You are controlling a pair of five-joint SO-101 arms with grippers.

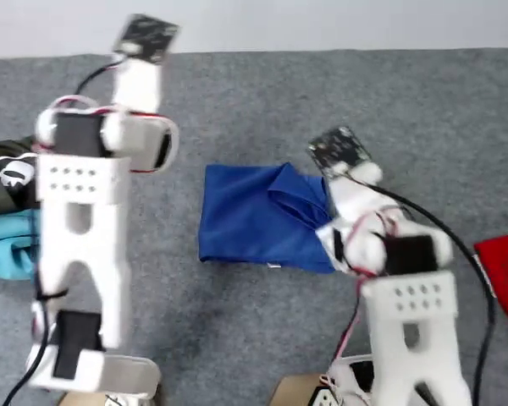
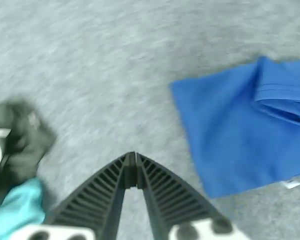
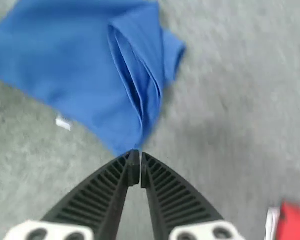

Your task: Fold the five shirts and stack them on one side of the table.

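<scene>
Grey table [image 1: 237,330]: blue shirt [image 1: 245,220] lies between my arms. My right gripper [image 3: 134,161], pressed together, sits at the shirt's folded-flap corner; my left gripper [image 2: 131,165], also pressed together, hangs well apart from its flat edge. Nearer: right gripper.

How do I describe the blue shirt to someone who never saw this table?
Look at the middle of the grey table. There lies the blue shirt, partly folded, one flap turned over. It alone is deep blue: the teal shirt and dark shirt lie at one edge, the red cloth at the other.
</scene>
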